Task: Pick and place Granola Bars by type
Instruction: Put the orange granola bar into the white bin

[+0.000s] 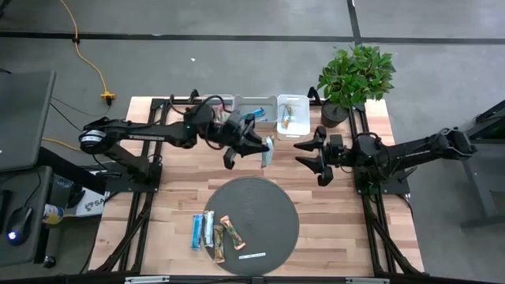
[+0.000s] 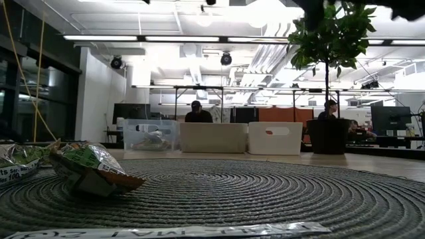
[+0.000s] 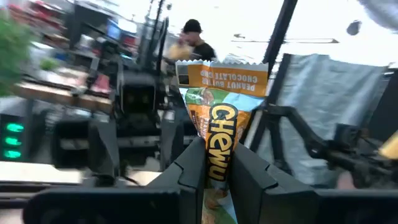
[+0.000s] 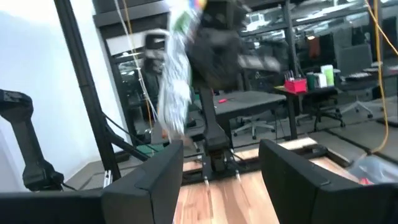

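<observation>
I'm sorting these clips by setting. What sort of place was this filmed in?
Most likely an open-plan robotics lab or office. Long ceiling strip lights run over desks with dark monitors, people sit working behind the pale wooden table, and a yellow cable trails over grey floor.

Four granola bars are lying side by side at about seven o'clock, three on the one round woven mat and one just off its left edge, with one white label strip lying just beside them toward six o'clock. One more bar is sitting clamped in the left end effector, and at least one other is resting in the rightmost bin of the three bins lining the surface at twelve o'clock. Two end effectors are hanging over the surface, the right end effector spread wide, and one potted plant is standing at one o'clock.
</observation>
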`<action>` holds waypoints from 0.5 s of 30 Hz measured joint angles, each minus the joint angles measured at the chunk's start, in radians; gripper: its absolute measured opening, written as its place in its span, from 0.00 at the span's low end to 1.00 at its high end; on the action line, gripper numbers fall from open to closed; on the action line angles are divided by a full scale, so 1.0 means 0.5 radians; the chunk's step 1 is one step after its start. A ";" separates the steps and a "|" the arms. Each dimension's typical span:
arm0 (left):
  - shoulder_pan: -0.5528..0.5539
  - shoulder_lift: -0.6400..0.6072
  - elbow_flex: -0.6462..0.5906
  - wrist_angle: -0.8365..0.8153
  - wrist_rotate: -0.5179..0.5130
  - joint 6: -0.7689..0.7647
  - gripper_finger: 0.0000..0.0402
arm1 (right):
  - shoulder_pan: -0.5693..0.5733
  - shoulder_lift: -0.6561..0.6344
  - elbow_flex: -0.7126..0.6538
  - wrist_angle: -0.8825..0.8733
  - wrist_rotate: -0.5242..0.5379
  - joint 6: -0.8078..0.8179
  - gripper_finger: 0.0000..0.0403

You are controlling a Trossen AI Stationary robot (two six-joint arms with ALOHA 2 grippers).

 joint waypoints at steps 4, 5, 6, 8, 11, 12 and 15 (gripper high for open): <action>0.034 0.096 0.000 0.192 0.192 -0.151 0.13 | -0.001 0.178 0.210 -0.093 -0.042 -0.035 0.48; 0.035 0.116 0.000 0.233 0.218 -0.174 0.13 | -0.002 0.222 0.259 -0.124 -0.045 -0.034 0.48; 0.034 0.132 -0.001 0.274 0.221 -0.187 0.13 | -0.003 0.263 0.301 -0.161 -0.059 -0.033 0.48; 0.028 0.149 -0.001 0.330 0.223 -0.191 0.13 | -0.003 0.343 0.370 -0.209 -0.088 -0.033 0.48; 0.027 0.149 0.000 0.318 0.225 -0.189 0.13 | -0.003 0.455 0.450 -0.213 -0.173 -0.014 0.48; 0.028 0.149 0.000 0.311 0.225 -0.189 0.13 | -0.003 0.487 0.478 -0.213 -0.205 -0.004 0.48; 0.029 0.150 -0.001 0.312 0.228 -0.183 0.13 | -0.003 0.565 0.544 -0.211 -0.272 0.035 0.48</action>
